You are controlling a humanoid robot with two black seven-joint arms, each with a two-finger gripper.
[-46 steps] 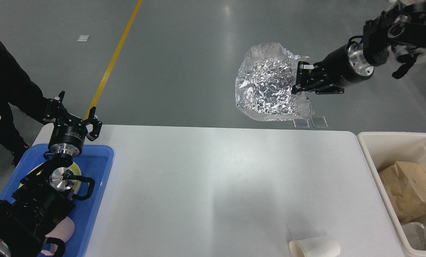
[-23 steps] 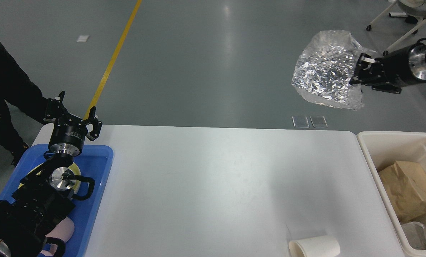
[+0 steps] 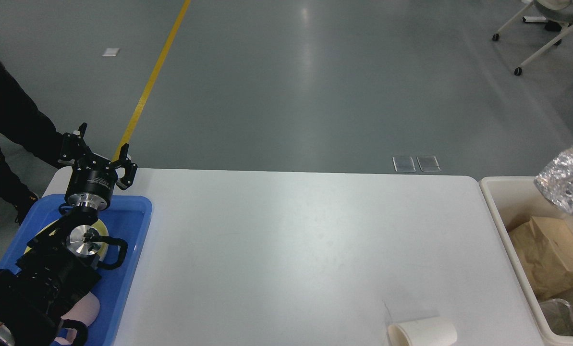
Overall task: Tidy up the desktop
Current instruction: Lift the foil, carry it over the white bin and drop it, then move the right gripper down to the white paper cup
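The white desktop (image 3: pixel 286 250) fills the middle of the head view. A white paper cup (image 3: pixel 423 332) lies on its side near the front edge. A crumpled silver foil bag (image 3: pixel 572 180) shows at the right edge, above the cream bin (image 3: pixel 502 206); what holds it is out of frame. My left gripper (image 3: pixel 96 154) is open and empty, raised over the far end of the blue tray (image 3: pixel 132 226). My right gripper is out of view.
The cream bin holds a brown paper bag (image 3: pixel 550 254) and clear plastic (image 3: pixel 562 317). The blue tray holds a yellow plate (image 3: pixel 104 228) and a pink item (image 3: pixel 87 310), partly hidden by my left arm. A person in black (image 3: pixel 7 120) stands at far left.
The right arm carried the foil bag rightward and down, leaving the frame; only the bag's edge now shows above the bin. The left arm has not moved.
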